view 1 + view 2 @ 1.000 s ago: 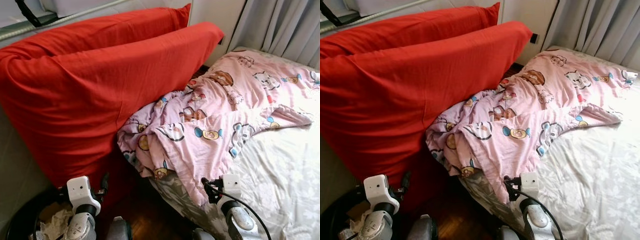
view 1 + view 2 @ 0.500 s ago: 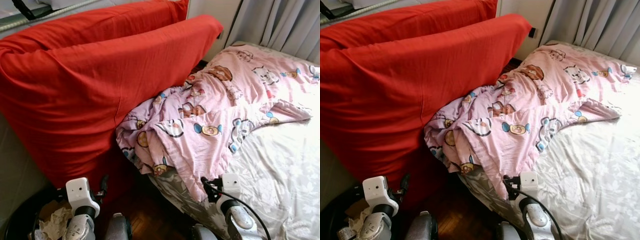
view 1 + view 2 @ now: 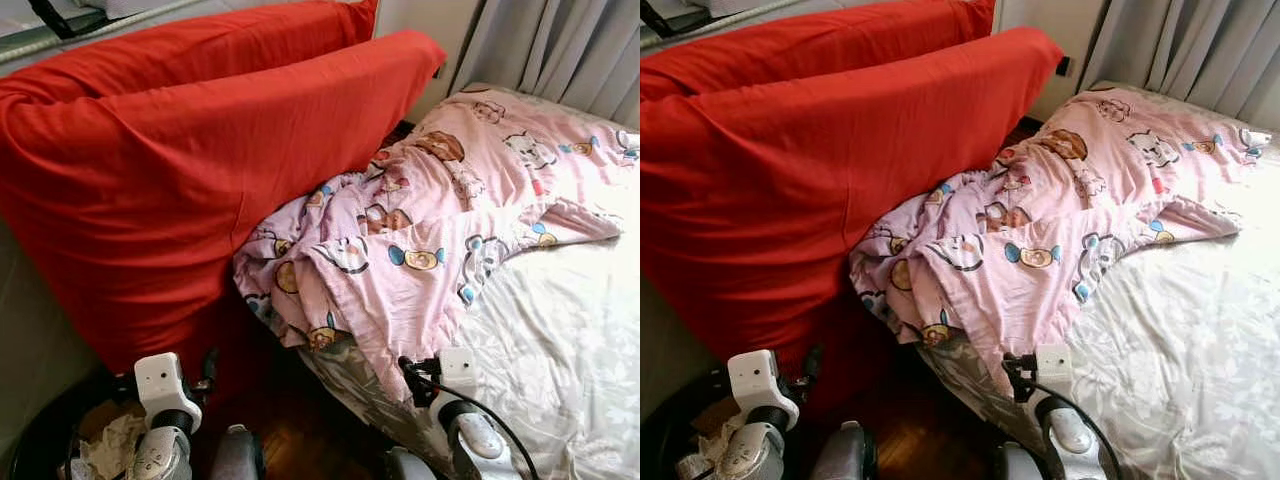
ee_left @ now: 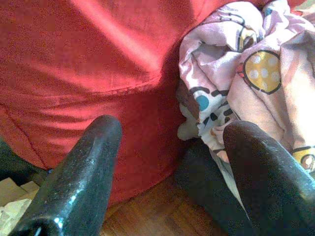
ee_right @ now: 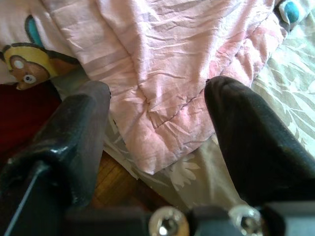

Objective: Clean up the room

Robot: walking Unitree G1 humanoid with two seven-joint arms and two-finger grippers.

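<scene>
A crumpled pink cartoon-print blanket (image 3: 430, 220) lies across the bed and droops over its near corner. Two big red pillows (image 3: 190, 170) lean against the wall beside the bed. My right gripper (image 5: 157, 128) is open just short of the blanket's hanging corner (image 5: 162, 113), with nothing between its fingers. My left gripper (image 4: 167, 162) is open too, low by the floor, facing the bottom of the red pillow (image 4: 83, 59) and the blanket's bunched edge (image 4: 246, 69). Both wrists (image 3: 165, 395) sit at the bottom of the eye views.
The bed has a grey floral sheet (image 3: 560, 330). Grey curtains (image 3: 560, 45) hang behind it. A dark bin with crumpled paper (image 3: 100, 445) stands by my left arm. Dark wood floor (image 3: 300, 430) shows between pillows and bed.
The camera has tipped slightly, shifting the whole scene a little. My right wrist has edged a bit lower and left. The blanket and pillows have not moved.
</scene>
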